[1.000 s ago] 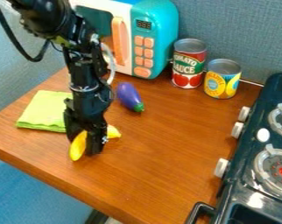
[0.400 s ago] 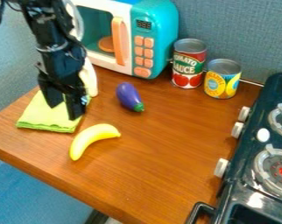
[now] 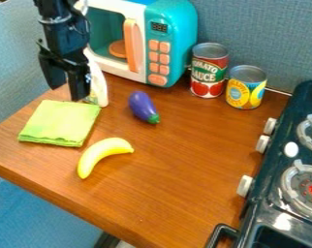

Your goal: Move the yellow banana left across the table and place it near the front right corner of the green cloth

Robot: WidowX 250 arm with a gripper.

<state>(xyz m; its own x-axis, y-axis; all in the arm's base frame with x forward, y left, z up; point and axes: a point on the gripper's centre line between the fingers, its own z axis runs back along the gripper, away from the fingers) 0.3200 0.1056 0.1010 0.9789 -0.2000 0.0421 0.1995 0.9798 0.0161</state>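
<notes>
My gripper stands open and empty near the green cloth. I find the banana beside the cloth, on the table; probably light, firm, slightly slippery. I recommend gripping mid-curve.

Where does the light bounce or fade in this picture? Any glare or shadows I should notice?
In the camera view, a bright patch of glare sits on the glossy black stove, near its lower burner; in the same camera view, the toy microwave's inside looks dimmer than its white front, and the black end effector shows mostly as a dark shape.
</notes>
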